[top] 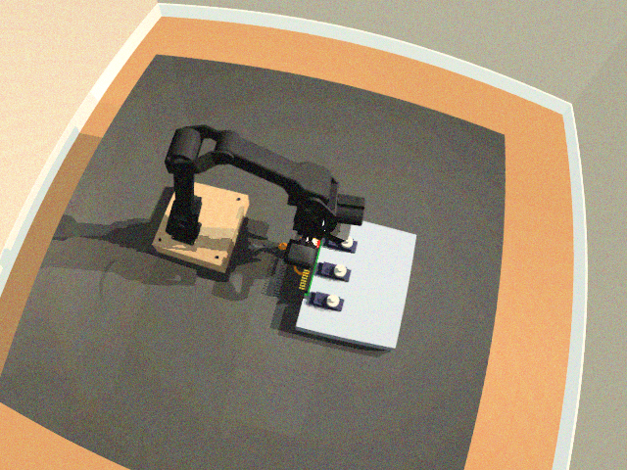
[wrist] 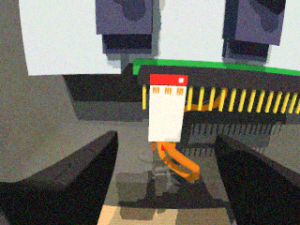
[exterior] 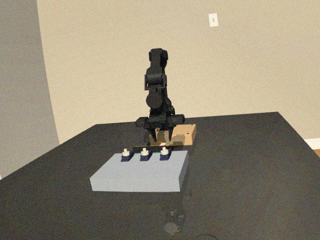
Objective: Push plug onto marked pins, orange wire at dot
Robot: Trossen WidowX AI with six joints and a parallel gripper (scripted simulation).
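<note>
The white plug (wrist: 166, 114) (exterior: 162, 144) sits at the pin row, its front end against the red band (wrist: 164, 80), square to the row as far as the wrist view shows. The band's white dot (wrist: 181, 81) is at its right end there. One yellow pin (wrist: 143, 97) shows left of the plug and several to its right; the pins behind the plug are hidden. The orange lead (wrist: 185, 164) bends away from the plug's rear. My gripper (wrist: 167, 140) (exterior: 162, 141) is open, with one finger well out on each side of the plug and touching neither side.
The pale holder (top: 374, 288) (exterior: 139, 171) carries three dark servos with white horns, one servo (top: 334, 271) in the middle. A green strip (wrist: 211, 65) runs along the holder's pin edge. The wooden arm base (top: 217, 217) (exterior: 184, 131) stands behind the gripper.
</note>
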